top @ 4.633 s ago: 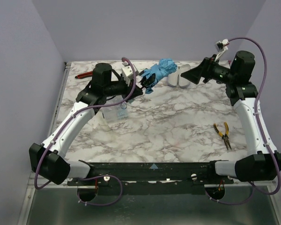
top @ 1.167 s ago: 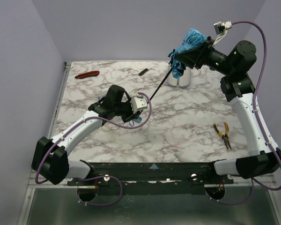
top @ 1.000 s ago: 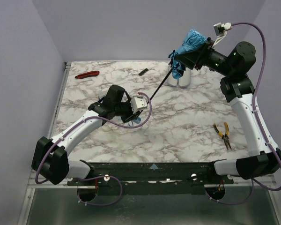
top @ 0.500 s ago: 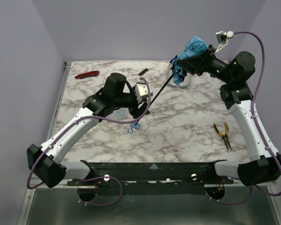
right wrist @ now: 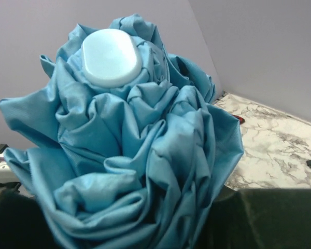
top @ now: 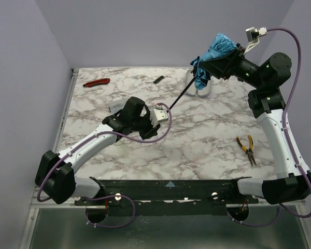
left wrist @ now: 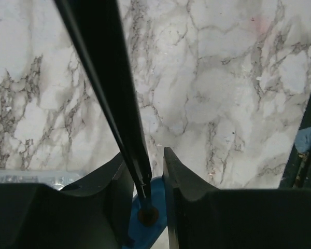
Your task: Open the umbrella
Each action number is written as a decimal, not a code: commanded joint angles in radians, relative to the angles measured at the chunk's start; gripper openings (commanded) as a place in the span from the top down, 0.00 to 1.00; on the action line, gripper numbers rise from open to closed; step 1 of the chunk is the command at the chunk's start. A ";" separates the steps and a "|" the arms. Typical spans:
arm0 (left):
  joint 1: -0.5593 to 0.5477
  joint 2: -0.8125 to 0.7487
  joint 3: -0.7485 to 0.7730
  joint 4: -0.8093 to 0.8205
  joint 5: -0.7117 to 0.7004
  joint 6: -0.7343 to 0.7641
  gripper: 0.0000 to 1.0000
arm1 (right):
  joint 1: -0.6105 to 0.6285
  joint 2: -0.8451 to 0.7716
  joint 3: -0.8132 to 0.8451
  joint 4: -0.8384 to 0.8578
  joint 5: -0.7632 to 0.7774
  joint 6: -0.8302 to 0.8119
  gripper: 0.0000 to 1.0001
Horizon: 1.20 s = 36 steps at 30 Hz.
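Note:
The umbrella is stretched out in the air. Its bunched sky-blue canopy [top: 216, 52] hangs high at the back right, with my right gripper [top: 229, 61] shut on it. In the right wrist view the folds [right wrist: 140, 155] fill the frame, a pale cap [right wrist: 111, 57] on top, around my right gripper [right wrist: 160, 228]. The thin black shaft [top: 182, 93] slants down-left to my left gripper [top: 154, 123]. In the left wrist view that shaft [left wrist: 114, 98] enters the small blue handle [left wrist: 154, 220], which sits between the jaws of my left gripper [left wrist: 145, 163], part open around it.
A red-handled tool [top: 96, 82] and a small black piece [top: 158, 79] lie at the back. A white oblong case [top: 203, 89] rests under the canopy. Yellow-handled pliers [top: 246, 148] lie at right. A clear plastic box [top: 116, 108] shows behind the left arm.
Half a second ago the left gripper was higher up, nearly shut on the umbrella. It has come back down and is part open around the handle. The right arm lifted the canopy slightly up and right.

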 commanded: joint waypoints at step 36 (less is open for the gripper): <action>-0.032 0.117 0.636 0.035 0.267 -0.372 0.21 | 0.018 -0.029 -0.227 0.363 -0.196 0.110 1.00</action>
